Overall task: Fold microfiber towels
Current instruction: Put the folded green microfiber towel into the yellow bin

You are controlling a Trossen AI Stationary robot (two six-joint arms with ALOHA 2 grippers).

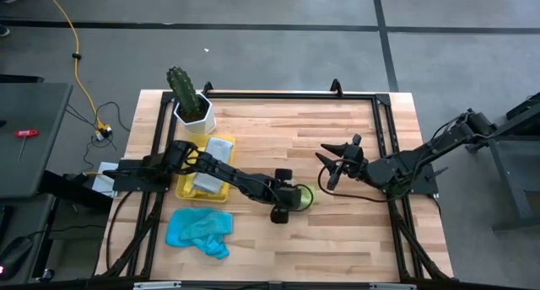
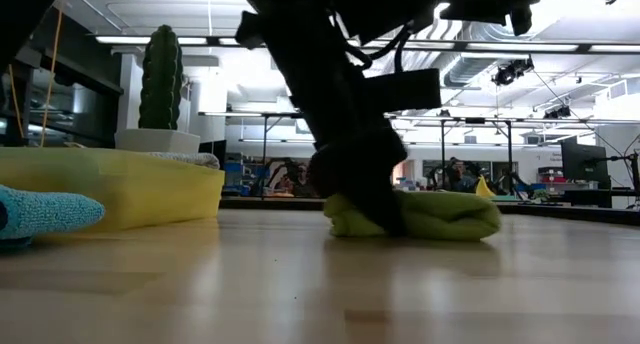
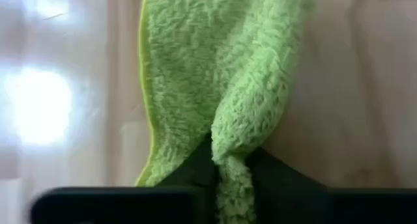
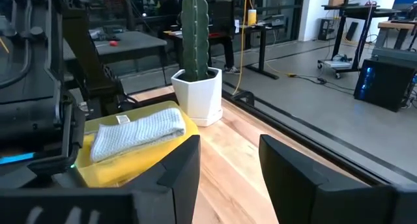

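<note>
A lime green microfiber towel (image 1: pixel 304 197) lies bunched on the wooden table near its middle, and my left gripper (image 1: pixel 288 204) comes down on it from the left, shut on it. In the low view the towel (image 2: pixel 440 214) rests on the table with the gripper (image 2: pixel 368 209) at its left end. A light blue towel (image 1: pixel 200 231) lies crumpled near the front left. A grey towel (image 1: pixel 211 165) lies folded in the yellow tray (image 1: pixel 184 187). My right gripper (image 1: pixel 327 168) hangs open above the table, right of centre. My left gripper pinches a raised fold of the lime green towel (image 3: pixel 238 136) between its two fingers (image 3: pixel 280 182), slanting down from the table's left. The bunched cloth runs down between the fingers. The rest of the towel (image 3: pixel 195 68) lies on the table beyond them.
A cactus in a white pot (image 1: pixel 190 100) stands at the far left, just behind the tray. A black frame (image 1: pixel 287 94) runs along the table's far edge and sides. Bare wood lies between the two grippers and toward the front right (image 1: pixel 354 239).
</note>
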